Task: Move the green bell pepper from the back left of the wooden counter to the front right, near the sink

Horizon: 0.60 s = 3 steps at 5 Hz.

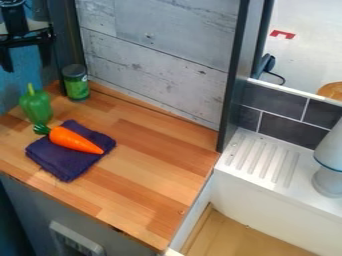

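Observation:
High in the upper left corner hangs the black gripper (27, 56), its two fingers spread apart with nothing between them. Below it on the wooden counter stands a green bell pepper (36, 106), the thing nearest to the gripper. To the pepper's right is a green can (76, 83) with a dark lid, upright near the wall. An orange toy carrot (73, 140) lies on a folded dark purple cloth (64, 164), its green top toward the upper left and its tip toward the lower right.
The wooden counter (150, 185) is backed by a grey plank wall (153, 55). A dark post (235, 75) rises at its right corner. Farther right are a white ribbed drainboard (264, 159) and a white and grey object (328, 162) standing on it.

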Tool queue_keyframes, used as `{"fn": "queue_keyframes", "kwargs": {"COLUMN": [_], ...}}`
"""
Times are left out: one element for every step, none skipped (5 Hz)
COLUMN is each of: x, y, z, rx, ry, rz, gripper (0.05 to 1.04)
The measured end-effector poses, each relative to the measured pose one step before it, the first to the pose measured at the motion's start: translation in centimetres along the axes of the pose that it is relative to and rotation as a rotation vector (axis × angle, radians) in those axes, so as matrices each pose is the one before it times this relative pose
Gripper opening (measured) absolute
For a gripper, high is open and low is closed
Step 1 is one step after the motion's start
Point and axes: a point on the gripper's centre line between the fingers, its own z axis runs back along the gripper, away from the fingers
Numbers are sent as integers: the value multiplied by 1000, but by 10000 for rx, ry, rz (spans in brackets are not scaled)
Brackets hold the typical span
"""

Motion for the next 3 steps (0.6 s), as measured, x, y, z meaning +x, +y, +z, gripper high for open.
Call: {"fn": "queue_keyframes", "kwargs": {"x": [-652, -275, 351], "y": [-62, 70, -492], "z": [-1533, -501, -419], "rx": [113, 1, -280], "ry": [428, 212, -180], "rz": [-52, 56, -37], "gripper": [1008, 1008, 1008]}}
